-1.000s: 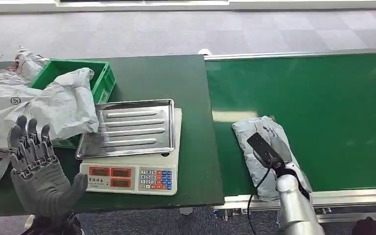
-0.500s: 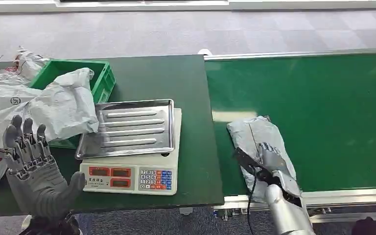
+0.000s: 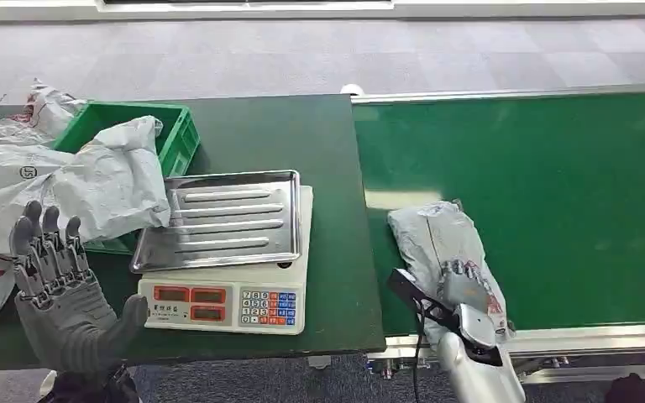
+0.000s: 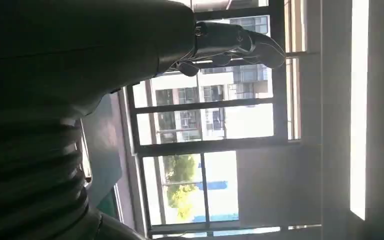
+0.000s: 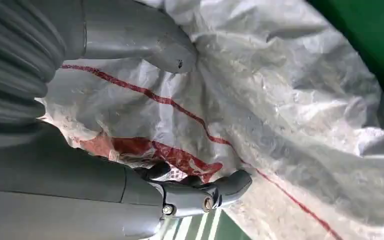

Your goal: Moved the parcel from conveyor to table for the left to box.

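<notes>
Gripping the grey parcel (image 3: 441,243) at its near end, my right hand (image 3: 462,290) has fingers (image 5: 200,195) curled into the plastic; it lies on the conveyor (image 3: 554,168), near edge, not yet on the tabletop (image 3: 336,168). My left hand (image 3: 59,294) waits raised, fingers spread, holding nothing.

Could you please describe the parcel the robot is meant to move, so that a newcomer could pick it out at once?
Look at the green conveyor belt on the right, near its front edge beside the table. There lies a crumpled grey parcel with the right hand on it. It is the one bag on the belt; the other grey bags lie at the green crate.
</notes>
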